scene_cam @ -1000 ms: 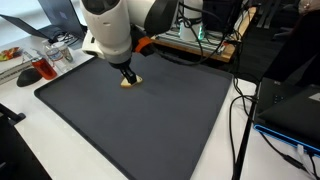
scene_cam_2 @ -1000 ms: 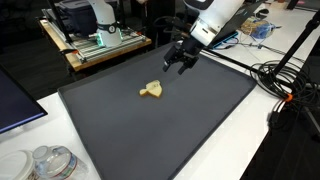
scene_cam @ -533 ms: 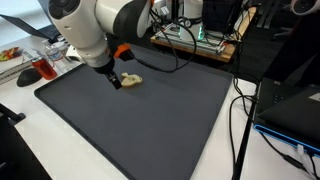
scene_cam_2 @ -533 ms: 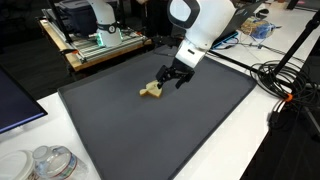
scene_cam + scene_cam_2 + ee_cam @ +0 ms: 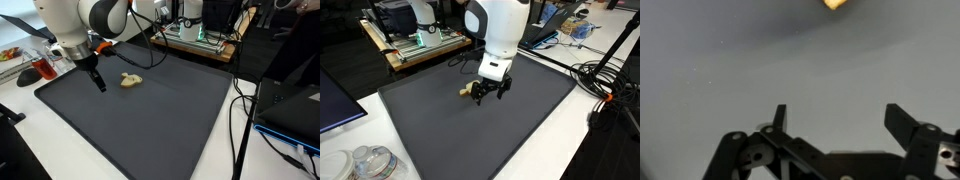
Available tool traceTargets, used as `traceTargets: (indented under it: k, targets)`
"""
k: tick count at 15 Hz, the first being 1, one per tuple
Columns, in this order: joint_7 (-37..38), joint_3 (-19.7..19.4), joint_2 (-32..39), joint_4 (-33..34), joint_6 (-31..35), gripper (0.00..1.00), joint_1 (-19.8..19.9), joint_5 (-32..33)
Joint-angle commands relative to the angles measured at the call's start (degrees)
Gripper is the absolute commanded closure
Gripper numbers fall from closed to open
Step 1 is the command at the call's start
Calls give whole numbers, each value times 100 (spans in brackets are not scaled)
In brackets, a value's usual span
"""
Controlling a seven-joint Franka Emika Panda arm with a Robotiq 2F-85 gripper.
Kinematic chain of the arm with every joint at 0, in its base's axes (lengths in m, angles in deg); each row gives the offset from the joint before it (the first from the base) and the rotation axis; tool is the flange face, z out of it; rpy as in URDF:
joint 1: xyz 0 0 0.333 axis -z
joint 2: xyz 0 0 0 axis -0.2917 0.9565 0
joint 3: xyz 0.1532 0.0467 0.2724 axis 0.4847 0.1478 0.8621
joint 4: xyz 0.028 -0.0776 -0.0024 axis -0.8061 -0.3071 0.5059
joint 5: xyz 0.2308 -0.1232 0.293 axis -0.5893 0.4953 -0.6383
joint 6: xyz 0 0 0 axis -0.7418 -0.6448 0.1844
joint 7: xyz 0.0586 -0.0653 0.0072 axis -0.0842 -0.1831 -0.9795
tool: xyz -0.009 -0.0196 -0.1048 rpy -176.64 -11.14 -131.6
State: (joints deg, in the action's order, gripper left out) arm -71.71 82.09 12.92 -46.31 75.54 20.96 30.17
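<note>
Hovering low over the mat (image 5: 150, 120), I hold my gripper (image 5: 488, 93) with its fingers (image 5: 902, 118) spread wide and empty, since the yellow piece (image 5: 130, 80) lies loose on the mat near them, untouched.

yellow piece (image 5: 835, 3) cut off at wrist view's top edge.

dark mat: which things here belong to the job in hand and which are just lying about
In hand: open gripper, yellowish lump on the dark mat.
Lying about: red item, clear containers, black cables.
</note>
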Motion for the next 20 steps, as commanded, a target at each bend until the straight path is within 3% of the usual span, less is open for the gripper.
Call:
traceTargets:
  k: [1,5,9,13,20]
  targets:
    - [-1059,420,-277,-796,1233,0,491,-557]
    - [-2256,983,-539,-1680,2218,0,1023,-1047]
    - [-2994,1428,-968,-2405,2317,0,1407,-1292]
    - [-3539,1432,-1249,-2288,1139,0,1489,-1225]
    - [-3672,921,-1132,-1333,-970,0,1170,-1008]
